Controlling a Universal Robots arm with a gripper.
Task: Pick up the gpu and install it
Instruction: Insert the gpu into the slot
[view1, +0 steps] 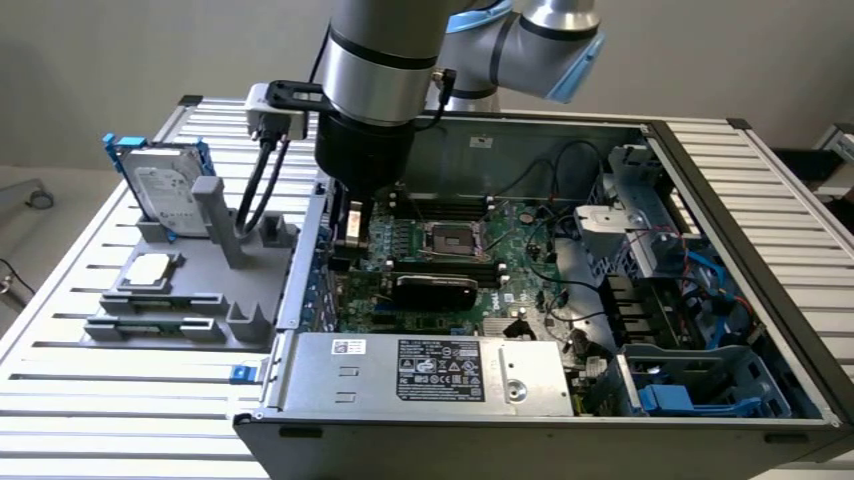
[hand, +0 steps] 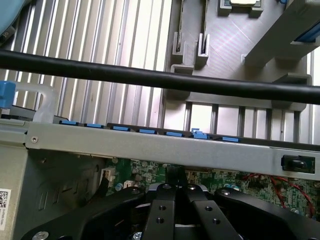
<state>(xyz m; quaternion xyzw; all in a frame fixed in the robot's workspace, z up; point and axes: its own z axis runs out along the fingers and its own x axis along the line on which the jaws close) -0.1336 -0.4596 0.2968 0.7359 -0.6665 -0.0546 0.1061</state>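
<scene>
Hand (hand: 176, 192) inside the open computer case (view1: 747, 180), fingers together, pressing near the slot edge; gpu (view1: 434, 289) sits on the motherboard (view1: 514, 235). Push straight down, evenly, avoid tilting.

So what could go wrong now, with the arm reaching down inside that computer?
1. The shut gripper sits low between the case's side wall and the motherboard; a small sideways slip could scrape either.
2. The black cables hanging off the wrist pass outside that wall, over the grey parts tray, and might snag there.
3. The gpu, the black card lying close by, could get knocked if the arm swings.
</scene>
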